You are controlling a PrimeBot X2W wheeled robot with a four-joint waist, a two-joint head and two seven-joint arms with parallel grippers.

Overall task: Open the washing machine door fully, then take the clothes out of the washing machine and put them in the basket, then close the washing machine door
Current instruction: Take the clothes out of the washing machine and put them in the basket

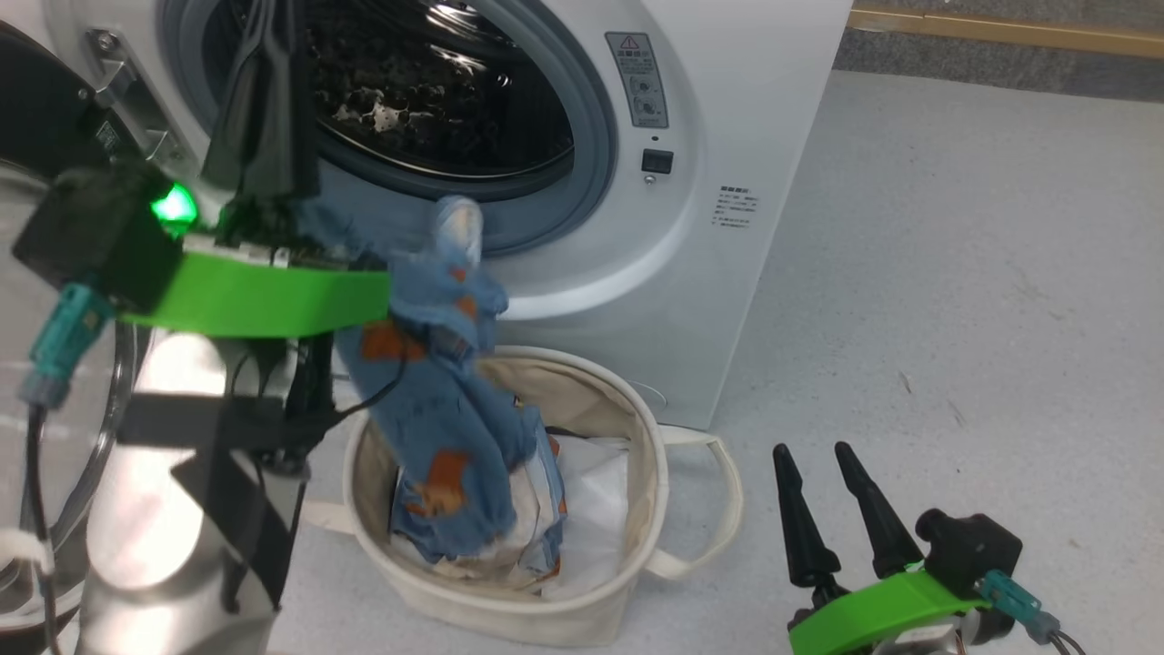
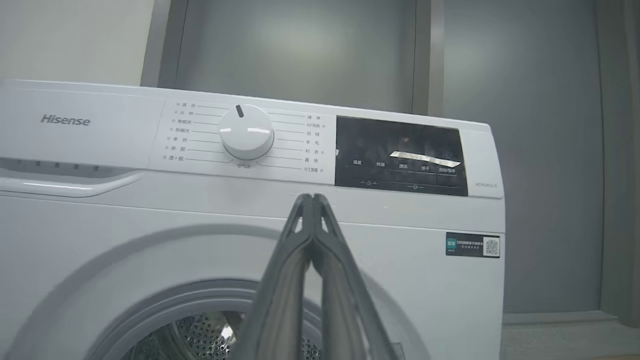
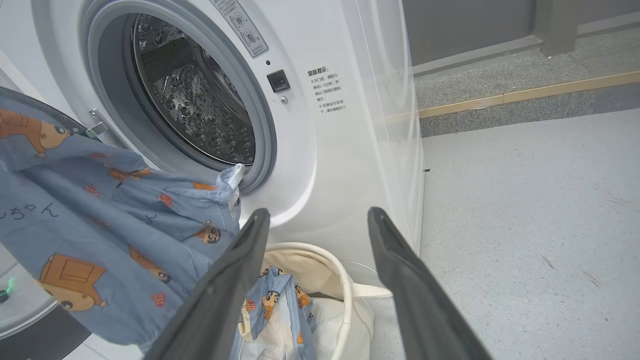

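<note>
Head view: soft clothes (image 1: 446,400), canvas basket (image 1: 509,609)

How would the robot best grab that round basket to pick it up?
By the strap handle on the right side of the basket, coming from the right: it loops out clear of the rim, toward the open right gripper. The clothes hang over the left half.

The basket (image 1: 509,614) is standing on the floor (image 1: 955,318) before the washing machine (image 1: 727,109), with the washing machine door (image 1: 32,109) standing open at the left. The clothes (image 1: 436,391) are hanging from the left gripper, their lower end free in the air. The right gripper (image 1: 811,450) is sitting right of the basket, apart.
</note>
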